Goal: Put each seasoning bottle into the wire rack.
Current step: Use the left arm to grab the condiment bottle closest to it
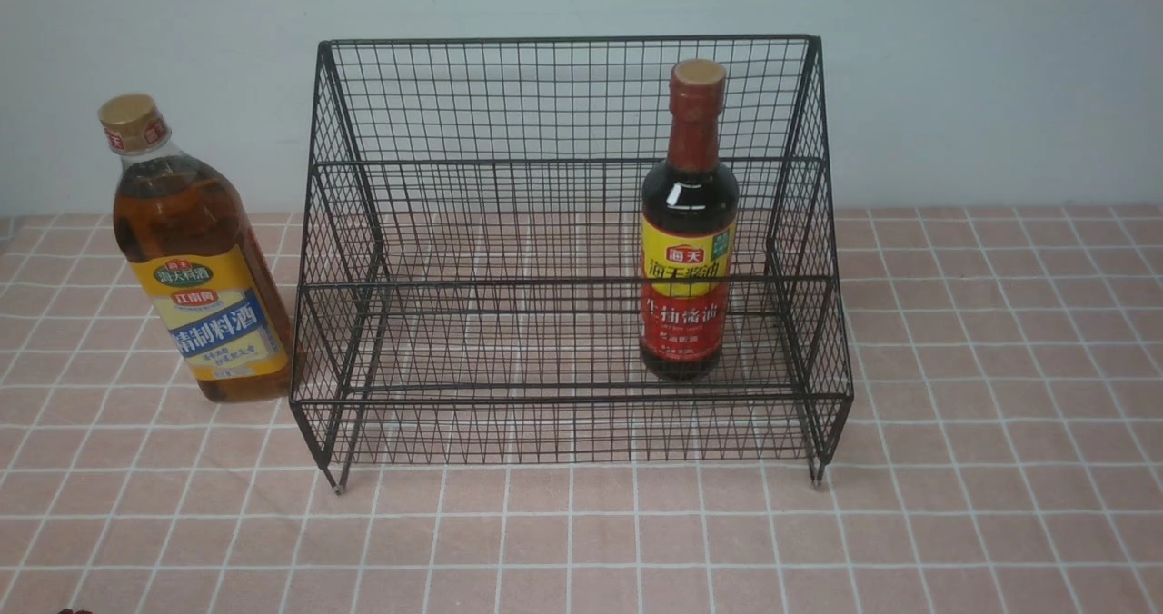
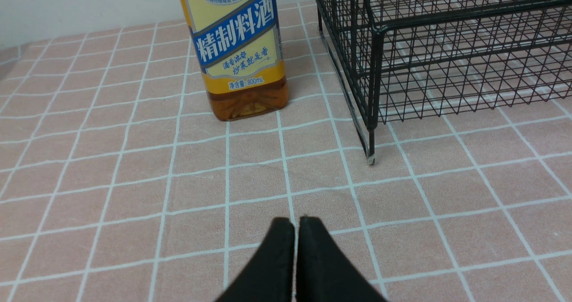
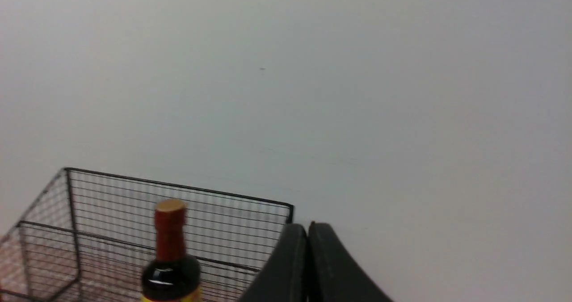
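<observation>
1. Amber bottle: clear, amber liquid, gold cap, yellow-blue label. It stands on the desk outside the wire rack, just beside the rack's left wall, with a narrow gap between them.
2. Dark bottle: slimmer, red neck, yellow-red label. It stands upright in the rack's lower front tier, toward the right side.
3. Rack: black mesh, two stepped tiers, sloping sides, short feet, its back close to the wall.
4. Left gripper: jaws pressed together, holding nothing, low over the desk and pointing at the amber bottle.
5. Right gripper: jaws closed, holding nothing, raised high, well in front of the rack.
6. Cut off: the left wrist view loses the amber bottle above its label; the right wrist view shows only the dark bottle's neck and shoulder. Rack wires cross the dark bottle's label.
7. Room: bare checked cloth lies between the left gripper and the amber bottle. The lower tier is open to the left of the dark bottle.
</observation>
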### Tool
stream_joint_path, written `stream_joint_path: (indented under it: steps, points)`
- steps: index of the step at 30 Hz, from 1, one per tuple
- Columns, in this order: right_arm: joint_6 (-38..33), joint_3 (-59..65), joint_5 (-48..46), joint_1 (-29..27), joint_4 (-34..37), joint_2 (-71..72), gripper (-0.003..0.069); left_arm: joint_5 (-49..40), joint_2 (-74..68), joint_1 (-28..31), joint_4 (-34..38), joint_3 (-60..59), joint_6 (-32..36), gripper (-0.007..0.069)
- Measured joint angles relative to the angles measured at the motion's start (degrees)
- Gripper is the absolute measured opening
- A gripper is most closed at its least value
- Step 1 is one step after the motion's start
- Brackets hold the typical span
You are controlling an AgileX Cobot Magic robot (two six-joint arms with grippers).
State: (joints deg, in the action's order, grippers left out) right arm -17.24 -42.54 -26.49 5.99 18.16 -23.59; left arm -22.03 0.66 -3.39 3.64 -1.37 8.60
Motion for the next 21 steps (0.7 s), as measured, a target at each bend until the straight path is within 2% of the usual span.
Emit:
stream_joint_path:
  steps: [5,11,14,21]
  points:
    - [-4.4,20.0,7.2,-4.6,-2.4,9.1,-0.0015,0.0,0.0,0.0,0.0,0.0,0.0,-0.0007]
    - [-6.3,40.0,8.2,-7.2,-5.2,18.7,-0.0015,0.0,0.0,0.0,0.0,0.0,0.0,-0.0007]
    - [-3.2,44.0,7.0,-8.5,-5.3,23.2,-0.0015,0.0,0.0,0.0,0.0,0.0,0.0,-0.0007]
    - [4.7,43.8,4.8,-10.4,-6.3,24.3,-0.0015,0.0,0.0,0.3,0.0,0.0,0.0,-0.0007]
